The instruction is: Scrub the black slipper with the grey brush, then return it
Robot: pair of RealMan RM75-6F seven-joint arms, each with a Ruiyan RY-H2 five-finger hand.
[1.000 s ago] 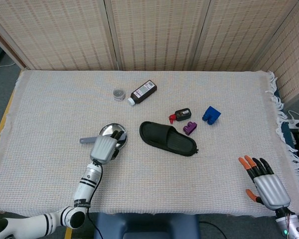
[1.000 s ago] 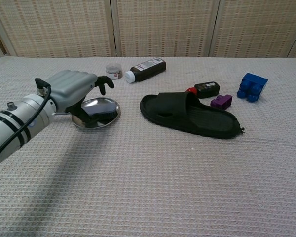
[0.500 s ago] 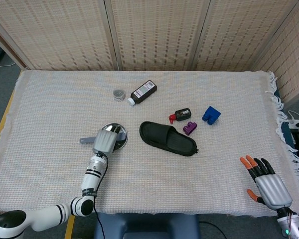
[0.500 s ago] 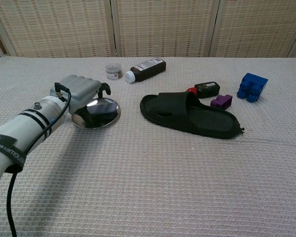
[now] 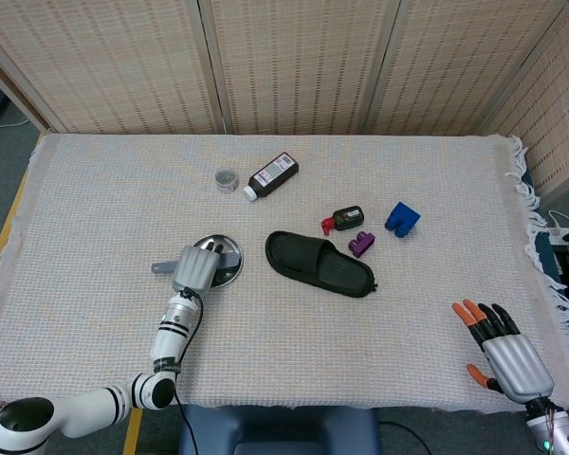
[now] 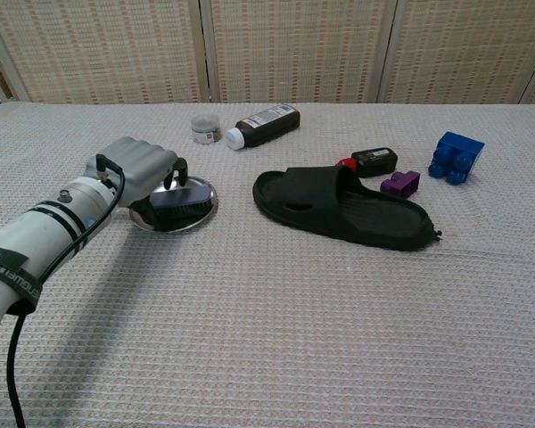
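The black slipper (image 5: 320,263) (image 6: 343,208) lies flat at the table's middle, toe opening toward the left. The grey brush (image 6: 183,196) lies in a silver dish (image 5: 227,258) (image 6: 198,217), with its handle (image 5: 161,267) poking out to the left. My left hand (image 5: 194,268) (image 6: 138,168) covers the dish from the near left, fingers curled down around the brush. My right hand (image 5: 505,353) hovers at the near right corner, fingers spread and holding nothing, far from the slipper. It does not show in the chest view.
A brown bottle (image 5: 271,176) and a small jar (image 5: 227,178) lie behind the dish. A black and red item (image 5: 343,219), a purple block (image 5: 362,244) and a blue block (image 5: 401,218) sit just behind the slipper. Screens close off the back.
My left hand has sunk onto the dish and its fingers have curled a little more around the brush. The brush handle and the right hand stay where they were.
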